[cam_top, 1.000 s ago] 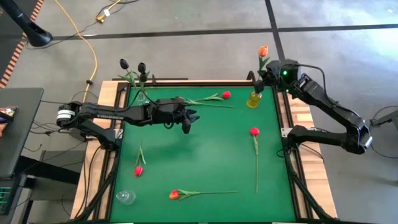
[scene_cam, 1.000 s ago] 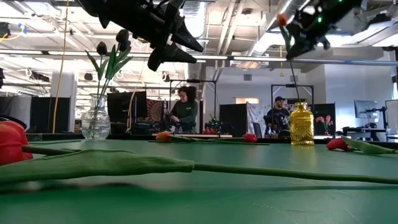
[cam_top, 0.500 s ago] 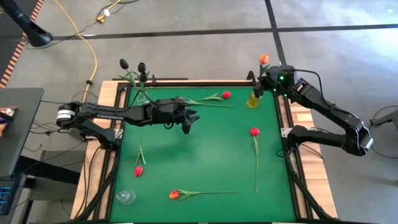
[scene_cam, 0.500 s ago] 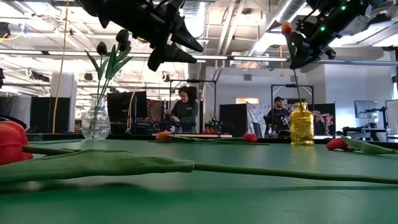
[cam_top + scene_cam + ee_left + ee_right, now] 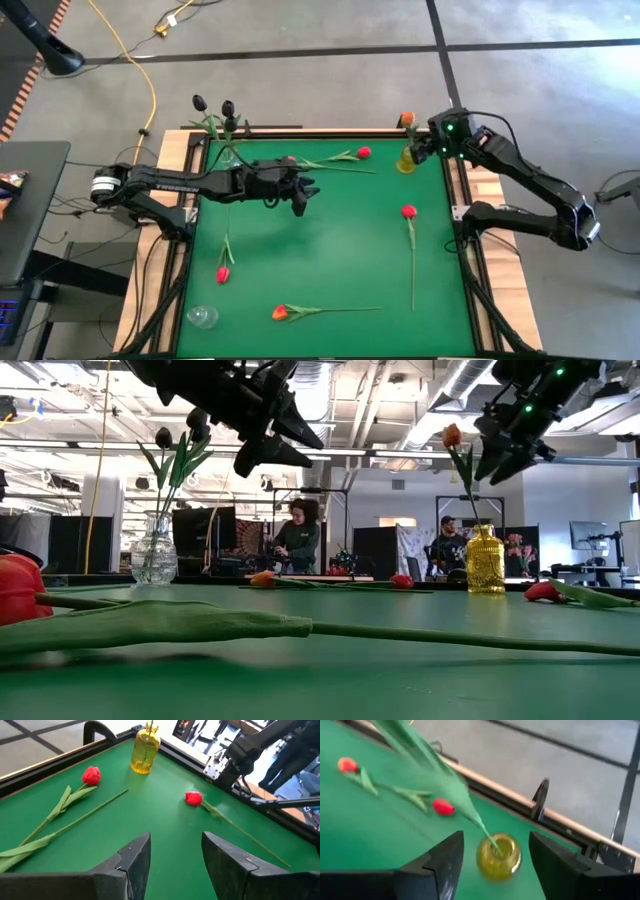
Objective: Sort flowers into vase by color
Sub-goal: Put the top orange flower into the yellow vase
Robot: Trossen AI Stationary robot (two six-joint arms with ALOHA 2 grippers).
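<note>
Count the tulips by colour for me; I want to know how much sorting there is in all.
Black tulips: 3, all in the clear vase
Red tulips: 3, all lying on the table
Orange tulips: 3, one in the yellow vase, one partly hidden by the left arm, and one more red-orange at the near edge
Total: 9

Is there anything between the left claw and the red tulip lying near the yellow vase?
Yes, the stem of an orange tulip. The left claw hangs open over bare green table, and the red tulip lies short of the yellow vase.
</note>
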